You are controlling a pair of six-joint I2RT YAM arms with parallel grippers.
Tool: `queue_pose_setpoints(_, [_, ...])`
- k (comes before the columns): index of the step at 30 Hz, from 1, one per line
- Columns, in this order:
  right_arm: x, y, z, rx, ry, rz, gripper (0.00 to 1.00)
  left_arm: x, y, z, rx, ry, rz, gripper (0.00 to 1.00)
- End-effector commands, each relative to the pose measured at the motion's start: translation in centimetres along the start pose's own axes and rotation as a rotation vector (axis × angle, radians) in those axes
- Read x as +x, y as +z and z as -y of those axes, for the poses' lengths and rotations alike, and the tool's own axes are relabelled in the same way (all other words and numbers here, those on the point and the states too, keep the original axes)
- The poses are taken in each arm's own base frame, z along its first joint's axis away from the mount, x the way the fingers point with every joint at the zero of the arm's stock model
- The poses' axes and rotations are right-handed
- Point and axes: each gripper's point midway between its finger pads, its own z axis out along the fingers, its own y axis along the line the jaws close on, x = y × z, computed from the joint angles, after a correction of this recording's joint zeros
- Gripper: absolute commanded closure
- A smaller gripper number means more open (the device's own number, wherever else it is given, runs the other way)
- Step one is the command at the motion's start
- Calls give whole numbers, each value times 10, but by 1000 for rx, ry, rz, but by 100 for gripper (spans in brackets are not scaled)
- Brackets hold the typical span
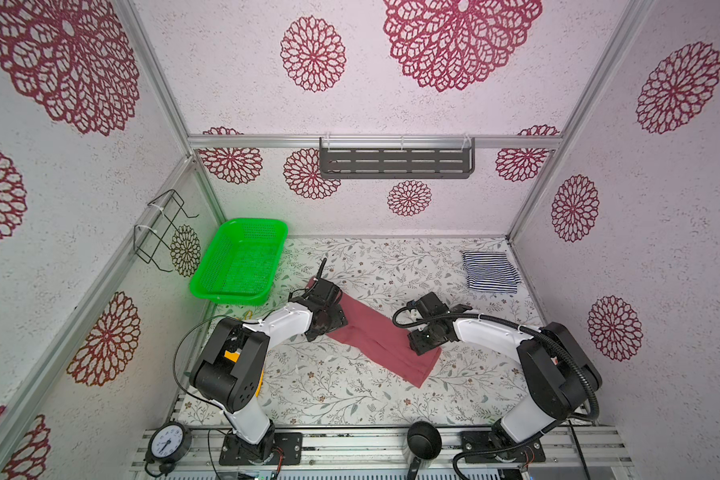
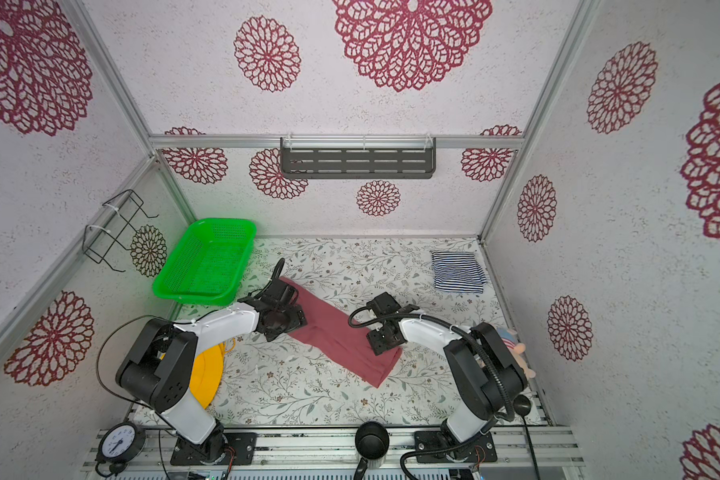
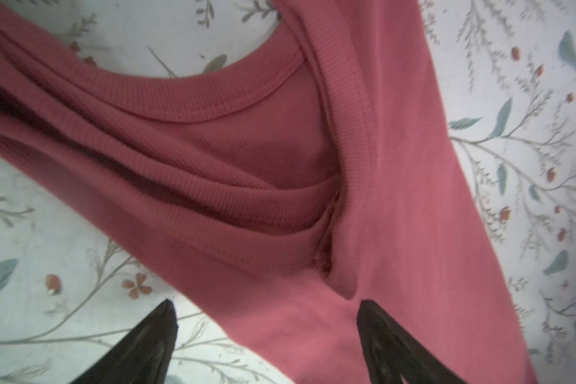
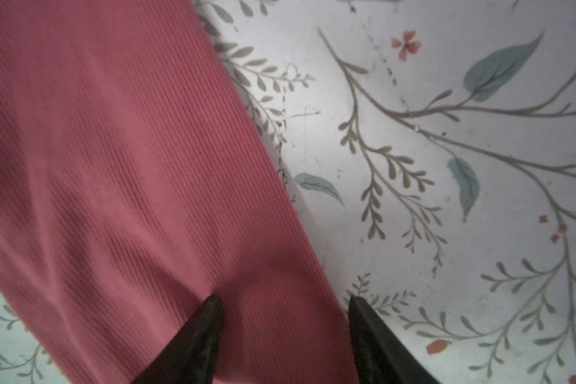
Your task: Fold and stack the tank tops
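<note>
In a top view you see the red top (image 1: 385, 338) lying as a long, narrow strip, slantwise across the middle of the table (image 1: 329, 399). One end is near the green basket (image 1: 238, 262) and the other points toward the near right. The striped top (image 1: 490, 272) lies folded in the far right corner, well apart from the red one. Your left gripper (image 1: 329, 322) sits over the strip's end by the basket, and your right gripper (image 1: 424, 344) sits over its near-right part. From up here you cannot see the fingertips.

In a top view you also find a yellow hat (image 2: 206, 374) at the near left, partly hidden under the left arm.

In the left wrist view your fingers (image 3: 160, 332) stand wide apart and pinch nothing. One tip touches a small pucker in the red cloth and the other is over bare table. The ribbed neckline lies bunched just ahead.

In the right wrist view your fingers (image 4: 200, 332) are likewise spread and hold nothing. They straddle the top's straight edge, one over the ribbed cloth and one over the table.
</note>
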Motion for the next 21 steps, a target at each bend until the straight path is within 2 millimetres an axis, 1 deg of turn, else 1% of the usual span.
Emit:
queue_pose_setpoints(1, [5, 1, 0, -10, -7, -14, 41, -10, 12, 9, 9, -40, 33, 9])
queue_pose_setpoints(5, [15, 4, 4, -7, 38, -38, 47, -13, 32, 6, -15, -33, 19, 8])
queue_pose_setpoints(8, [23, 5, 3, -34, 109, -48, 52, -17, 49, 16, -9, 0, -7, 8])
queue_pose_setpoints(10, [29, 6, -1, -55, 143, -53, 53, -18, 62, 27, 3, 36, -34, 7])
queue_pose_setpoints(15, [43, 3, -6, -89, 220, -47, 53, -27, 82, 63, 69, 116, -67, 7])
queue_pose_setpoints(17, [49, 1, -9, -99, 255, -44, 53, -27, 91, 78, 105, 148, -93, 7])
queue_pose_setpoints(21, [61, -1, -17, -128, 337, -20, 53, -27, 106, 117, 198, 248, -122, 6])
